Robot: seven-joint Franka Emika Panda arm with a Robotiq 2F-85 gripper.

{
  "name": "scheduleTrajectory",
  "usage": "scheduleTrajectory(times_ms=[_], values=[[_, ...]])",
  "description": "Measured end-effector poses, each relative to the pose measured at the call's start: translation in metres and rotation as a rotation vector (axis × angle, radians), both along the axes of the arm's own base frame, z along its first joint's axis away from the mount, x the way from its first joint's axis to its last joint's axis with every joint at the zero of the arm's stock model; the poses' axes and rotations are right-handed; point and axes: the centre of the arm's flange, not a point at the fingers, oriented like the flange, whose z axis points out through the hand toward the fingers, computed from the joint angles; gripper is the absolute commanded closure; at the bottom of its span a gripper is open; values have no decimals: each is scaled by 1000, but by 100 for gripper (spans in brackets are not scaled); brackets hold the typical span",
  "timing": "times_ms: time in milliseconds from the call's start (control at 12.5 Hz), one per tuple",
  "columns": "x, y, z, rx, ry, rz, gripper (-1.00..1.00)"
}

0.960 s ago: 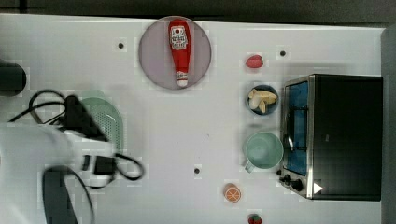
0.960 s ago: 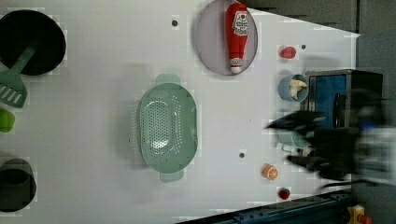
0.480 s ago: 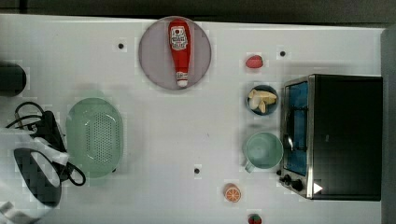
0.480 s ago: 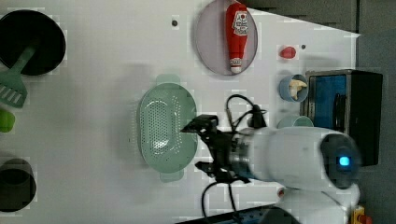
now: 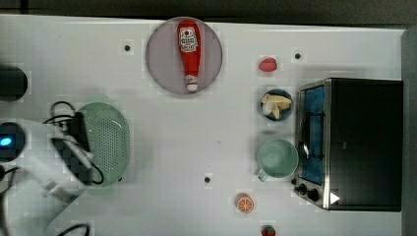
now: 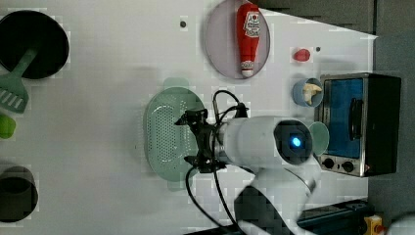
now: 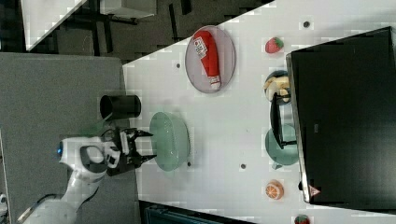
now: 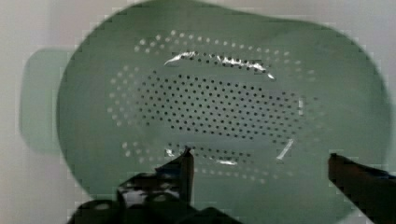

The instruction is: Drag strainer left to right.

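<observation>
Black fingers (image 8: 180, 175) of my claw (image 6: 192, 141) were spread wide and held nothing. The claw hung over the strainer (image 6: 169, 132), by the rim on the left view's right. The strainer sat on the table (image 5: 196, 142) at the top view's left, below the plate (image 5: 162, 64) with the ketchup (image 5: 188, 49). I thought I should drop one finger inside the wall, then pull slow and low toward the mug (image 5: 277, 158), stopping before I bumped it.

ketchup bottle (image 5: 189, 48) white label, wording unreadable, perhaps a brand mark, no other text legible
</observation>
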Motion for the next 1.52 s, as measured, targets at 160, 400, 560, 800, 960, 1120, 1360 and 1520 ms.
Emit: scheduleTrajectory(times_ms=[160, 400, 560, 800, 960, 1120, 1360, 1520], values=[[14, -12, -30, 6, -18, -28, -100], [25, -33, -73, 5, 16, -98, -100], [26, -45, -98, -17, 16, -111, -100], [20, -49, -109, -22, 7, -118, -100], [22, -52, -114, -33, 1, -125, -100], [26, -60, -118, -25, 11, -171, -100], [28, -61, -116, -22, 9, -173, -100], [30, -59, -108, -20, -2, -165, -100]])
